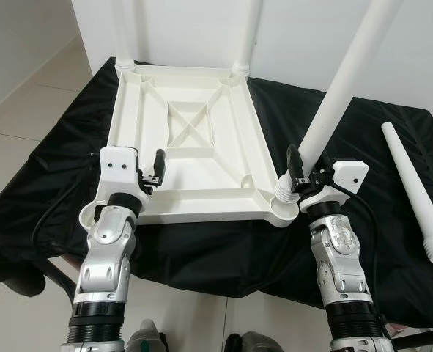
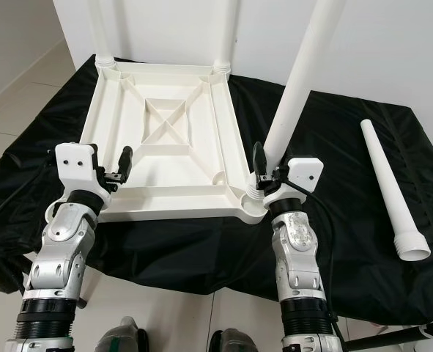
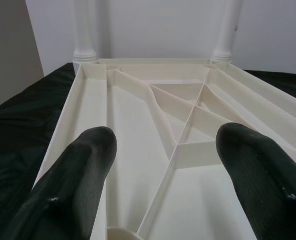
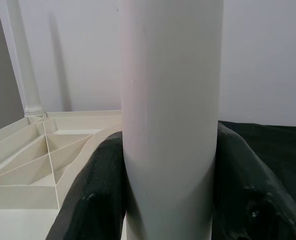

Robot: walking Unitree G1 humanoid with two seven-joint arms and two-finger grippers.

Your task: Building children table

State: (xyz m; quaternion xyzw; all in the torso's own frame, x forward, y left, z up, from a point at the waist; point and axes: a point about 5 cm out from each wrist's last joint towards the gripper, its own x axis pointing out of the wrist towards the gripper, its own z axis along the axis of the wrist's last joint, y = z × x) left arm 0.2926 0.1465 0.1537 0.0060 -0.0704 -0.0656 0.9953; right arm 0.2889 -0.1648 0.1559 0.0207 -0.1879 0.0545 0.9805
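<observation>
Left gripper: held low over the near left part of the tabletop, fingers spread wide apart with nothing between them; the ribbed underside is seen past them in the left wrist view.

Right gripper: placed at the near right corner of the tabletop, fingers pressed against either side of a leg and gripping it near its base.

Leg in grip: white, tapered, its foot set at the near right corner socket; standing about upright. Whether it is fully seated in the socket cannot be told.

Tabletop: white plastic, laid upside down on a black cloth, ribs and a crossed brace in the middle facing up. The near left corner is partly hidden behind the left wrist.

Loose leg: white, laid flat on the cloth well to the right of the tabletop, wide end nearest the robot.

Far legs: one is stood in the far left corner, one in the far right corner, both upright and cut off by the top edge of the eye views.

Wall: white, behind the cloth.

Floor: pale tile, seen at the left.
</observation>
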